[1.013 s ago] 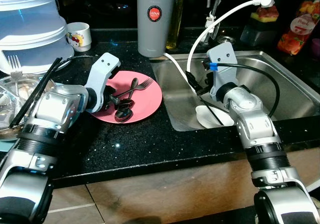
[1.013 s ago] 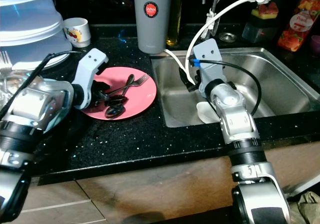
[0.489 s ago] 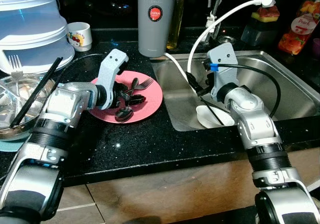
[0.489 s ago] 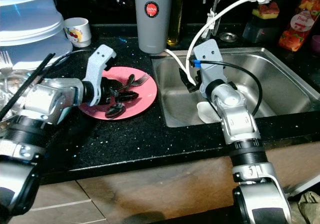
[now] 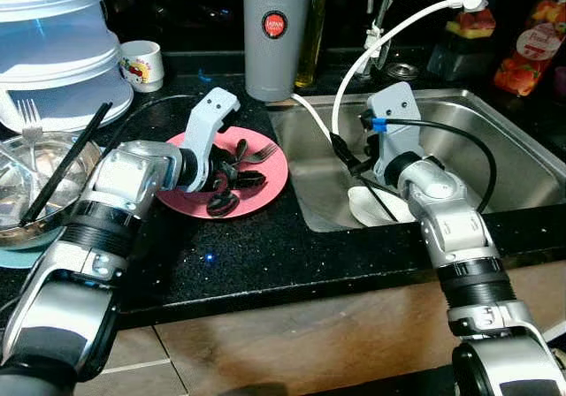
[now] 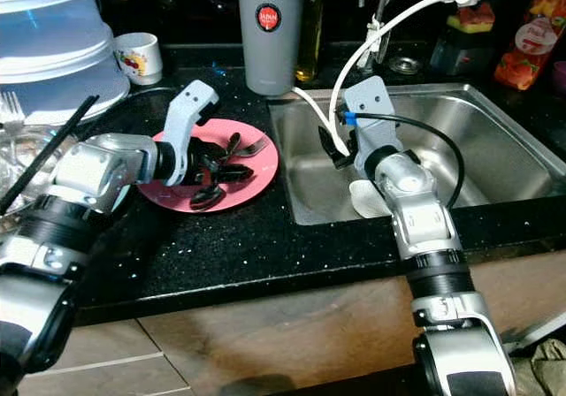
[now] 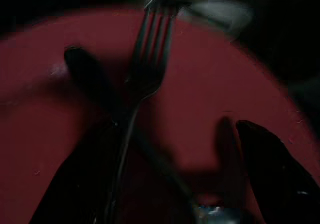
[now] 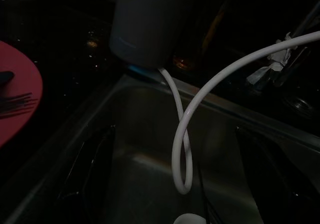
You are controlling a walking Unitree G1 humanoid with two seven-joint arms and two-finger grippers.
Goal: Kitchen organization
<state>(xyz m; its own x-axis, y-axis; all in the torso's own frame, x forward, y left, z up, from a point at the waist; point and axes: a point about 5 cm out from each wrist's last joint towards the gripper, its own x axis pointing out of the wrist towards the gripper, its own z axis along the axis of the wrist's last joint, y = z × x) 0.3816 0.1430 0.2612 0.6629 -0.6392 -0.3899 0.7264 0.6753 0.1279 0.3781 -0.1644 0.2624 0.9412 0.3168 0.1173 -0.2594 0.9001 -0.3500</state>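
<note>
Black stone counter with small sparkles runs in front of a steel sink [image 5: 513, 148]. On it, the left gripper [image 5: 232, 177] is low over the pink plate [image 5: 265, 188], its two black fingers [image 7: 270, 169] apart on both sides of the cutlery and not yet closed on anything. Between them lie a fork [image 7: 150, 69] and a dark spoon [image 5: 221, 205], crossing each other on the plate. Compared with one second ago, the left arm has moved a little to the right, so the gripper is now further in over the plate instead of at its left edge; I judge that a grasp of the cutlery is close. The right gripper [image 6: 334, 153] stays over the sink with fingers apart, holding nothing, near the white hose [image 8: 182, 134]. A white dish [image 5: 376, 209] rests in the sink below it, unmoved. Behind the plate stands a grey flask [image 5: 276, 34].
</note>
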